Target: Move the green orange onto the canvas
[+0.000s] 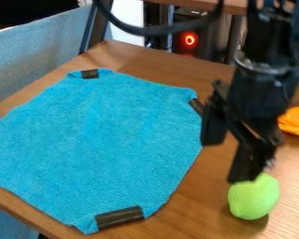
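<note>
The black gripper hangs at the right of the view, its fingers apart and nothing between them. Just below the lower finger's tip, the round green orange rests on the wooden table near the front right; whether the two touch I cannot tell. To the left, the blue cloth canvas lies flat, with dark tape at several of its edges. The green orange is off the cloth, to the right of its front corner.
An orange peel-like piece lies on the wooden table at the right edge, behind the green orange. A dark cable loops across the top. Beyond the table's back edge stand dark equipment and a red light.
</note>
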Motion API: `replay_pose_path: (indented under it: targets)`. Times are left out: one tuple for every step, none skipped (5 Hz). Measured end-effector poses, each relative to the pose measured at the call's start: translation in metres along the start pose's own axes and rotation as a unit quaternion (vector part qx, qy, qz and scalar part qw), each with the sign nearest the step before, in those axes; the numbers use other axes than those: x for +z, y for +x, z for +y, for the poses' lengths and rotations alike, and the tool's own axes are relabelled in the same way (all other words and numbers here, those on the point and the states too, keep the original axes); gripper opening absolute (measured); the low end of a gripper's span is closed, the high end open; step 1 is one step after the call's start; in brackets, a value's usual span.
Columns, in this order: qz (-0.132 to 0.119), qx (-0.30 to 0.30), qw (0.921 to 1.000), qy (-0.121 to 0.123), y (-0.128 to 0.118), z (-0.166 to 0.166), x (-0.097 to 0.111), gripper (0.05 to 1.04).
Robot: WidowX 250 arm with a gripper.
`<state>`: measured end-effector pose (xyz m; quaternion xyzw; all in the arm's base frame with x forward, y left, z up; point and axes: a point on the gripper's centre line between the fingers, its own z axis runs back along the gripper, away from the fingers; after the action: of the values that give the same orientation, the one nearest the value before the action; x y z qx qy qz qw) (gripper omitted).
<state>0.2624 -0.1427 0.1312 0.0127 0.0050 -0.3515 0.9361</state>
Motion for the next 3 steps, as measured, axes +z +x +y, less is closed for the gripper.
replay_pose_path:
  targets:
    - [0.006, -0.005, 0.9999, 0.008, 0.008, -0.007, -0.012, 0.999]
    - [0.010, -0.009, 0.9998, 0.014, 0.017, -0.014, -0.019, 0.999]
    - [0.010, -0.002, 0.9997, 0.021, 0.029, -0.015, -0.022, 0.999]
